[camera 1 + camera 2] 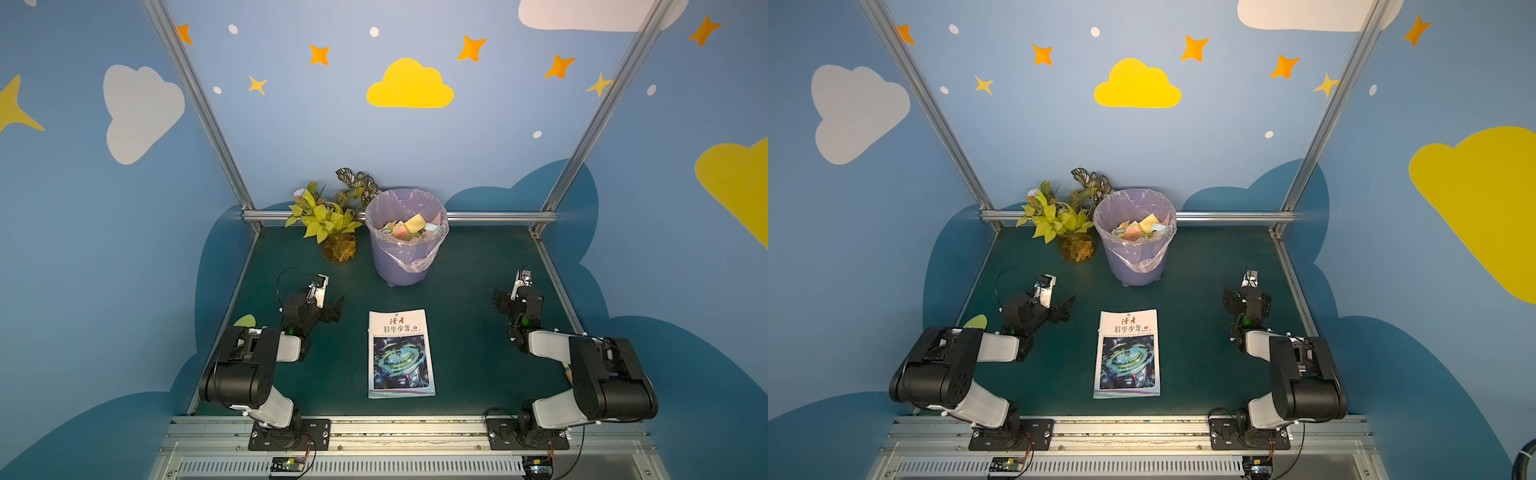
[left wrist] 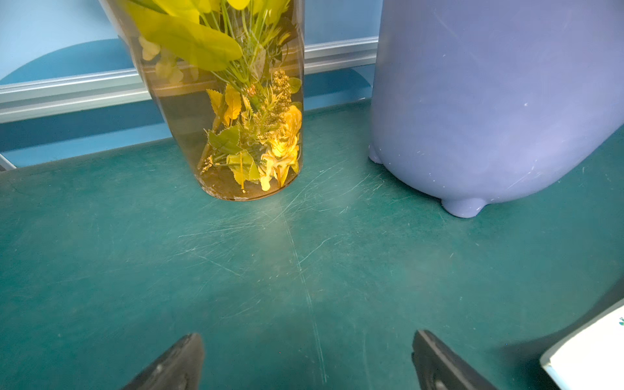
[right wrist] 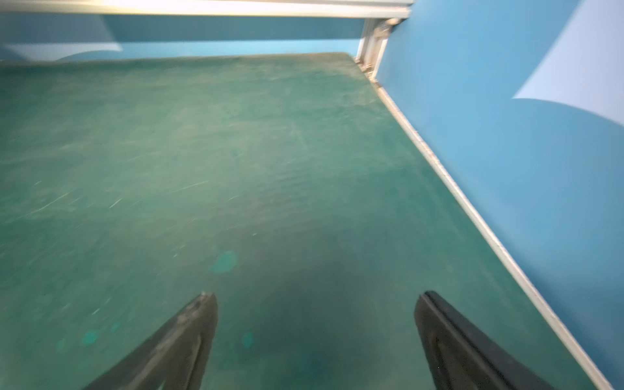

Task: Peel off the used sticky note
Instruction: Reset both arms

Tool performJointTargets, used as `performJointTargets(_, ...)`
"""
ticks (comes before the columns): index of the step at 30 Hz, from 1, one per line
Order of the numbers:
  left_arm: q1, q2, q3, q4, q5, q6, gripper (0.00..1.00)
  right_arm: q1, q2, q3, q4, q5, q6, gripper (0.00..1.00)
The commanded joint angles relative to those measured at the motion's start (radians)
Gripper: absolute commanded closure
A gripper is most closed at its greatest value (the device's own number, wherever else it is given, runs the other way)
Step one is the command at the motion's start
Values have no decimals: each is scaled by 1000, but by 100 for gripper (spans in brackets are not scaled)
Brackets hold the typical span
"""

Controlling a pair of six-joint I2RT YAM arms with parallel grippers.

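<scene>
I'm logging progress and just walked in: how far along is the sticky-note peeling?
Looks done: coloured notes lie in the purple bin, and the closed magazine shows no note on its cover. In hand: nothing; the left gripper and right gripper are open, empty, away from it. Left: unclear; any note inside the magazine is hidden.

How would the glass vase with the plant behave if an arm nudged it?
The vase looks tall with a narrow base, and the foliage spreads wide above the rim, so it is probably top-heavy and apt to tip. Its smooth glass wall likely slips in a pinch and could break. On the scuffed green table it may slide before toppling.
</scene>
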Motion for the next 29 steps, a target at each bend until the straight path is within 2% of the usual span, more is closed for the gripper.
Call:
performJointTargets(1,4,5,5,22,-9,-11,0,0,-12,1,-18,-30,-13,2)
performJointTargets(29,4,5,-2,34,-19,-14,0,1,-12,3,-19,-28,-12,2)
